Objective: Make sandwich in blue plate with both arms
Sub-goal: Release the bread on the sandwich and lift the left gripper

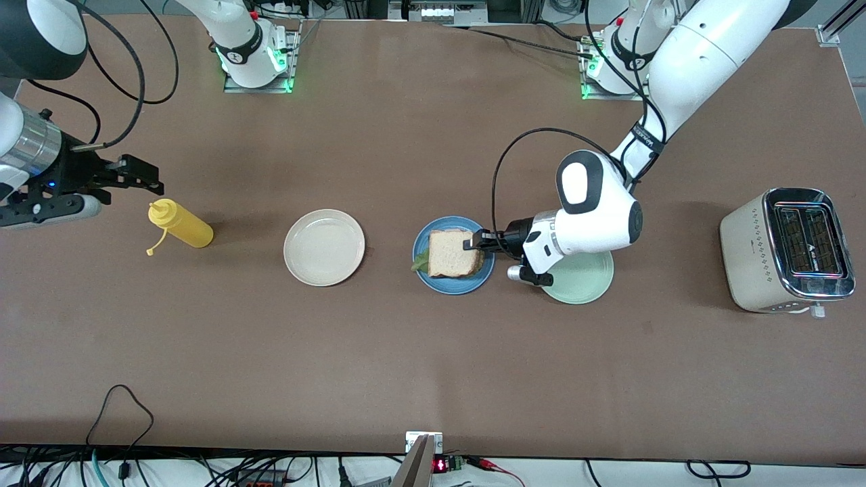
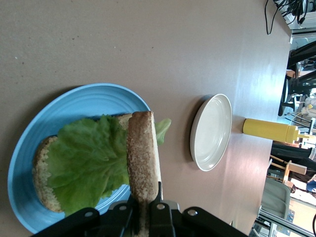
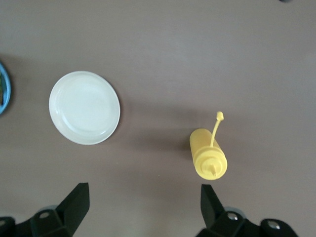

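The blue plate (image 1: 433, 279) (image 2: 74, 106) holds a bread slice (image 2: 42, 173) with a ruffled green lettuce leaf (image 1: 420, 263) (image 2: 86, 163) on it. My left gripper (image 1: 473, 242) (image 2: 145, 207) is shut on the crust edge of a second bread slice (image 1: 450, 252) (image 2: 143, 148) and holds it over the lettuce and plate. I cannot tell whether this slice touches the leaf. My right gripper (image 1: 145, 176) (image 3: 143, 202) waits open and empty above the table at the right arm's end, beside the yellow bottle.
A yellow squeeze bottle (image 1: 181, 225) (image 3: 208, 158) lies near the right gripper. A cream-white plate (image 1: 324, 247) (image 3: 84, 107) (image 2: 211, 131) sits between bottle and blue plate. A pale green plate (image 1: 585, 279) lies under the left wrist. A toaster (image 1: 788, 250) stands at the left arm's end.
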